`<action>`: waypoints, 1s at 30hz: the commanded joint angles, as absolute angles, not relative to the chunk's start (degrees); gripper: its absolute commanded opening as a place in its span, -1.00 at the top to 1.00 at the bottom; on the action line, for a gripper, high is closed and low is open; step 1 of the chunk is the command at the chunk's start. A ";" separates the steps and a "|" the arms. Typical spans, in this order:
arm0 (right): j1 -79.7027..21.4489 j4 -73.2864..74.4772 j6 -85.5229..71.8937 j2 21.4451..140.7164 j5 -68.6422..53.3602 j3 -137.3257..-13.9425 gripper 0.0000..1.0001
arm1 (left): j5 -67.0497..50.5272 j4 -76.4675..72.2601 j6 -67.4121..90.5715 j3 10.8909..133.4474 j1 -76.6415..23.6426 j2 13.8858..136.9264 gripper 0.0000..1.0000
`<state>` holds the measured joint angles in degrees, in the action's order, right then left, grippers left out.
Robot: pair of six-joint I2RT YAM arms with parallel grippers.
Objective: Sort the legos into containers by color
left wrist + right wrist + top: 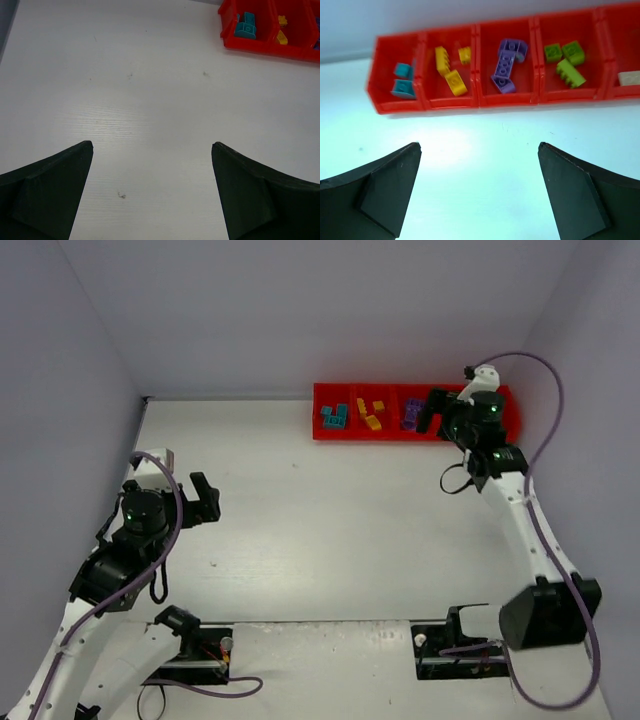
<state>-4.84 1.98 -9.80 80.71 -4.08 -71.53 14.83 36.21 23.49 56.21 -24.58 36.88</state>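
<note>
The red tray (455,105) of containers lies along the back wall, with the legos lying in it by colour. From left to right its compartments hold teal bricks (402,80), yellow bricks (451,70), purple bricks (506,65) and green bricks (567,62). My right gripper (479,146) hangs open and empty just in front of the tray, at its right part (437,412). My left gripper (152,144) is open and empty over bare table at the left (203,502), far from the tray (250,46). Its view catches the teal bricks (246,27) and yellow ones (281,35).
A pale, whitish piece (630,77) lies in the fifth compartment. The right arm (520,510) reaches from its base up to the tray. Grey walls close the table at the back and on both sides. Purple cables loop around both arms.
</note>
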 commanded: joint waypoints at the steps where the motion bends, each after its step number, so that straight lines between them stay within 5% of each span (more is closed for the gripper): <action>1: -4.66 4.65 -11.16 68.67 -3.78 -66.46 -1.00 | 14.33 34.63 20.92 57.48 -24.26 36.92 -0.95; 17: -4.75 13.36 -13.10 35.96 -4.83 -53.44 -1.00 | 17.75 35.15 21.53 56.87 -24.26 34.81 -0.95; 30: -10.46 15.90 -14.85 34.54 2.72 -54.84 -1.00 | 23.11 43.68 26.10 58.53 -24.26 34.10 -0.95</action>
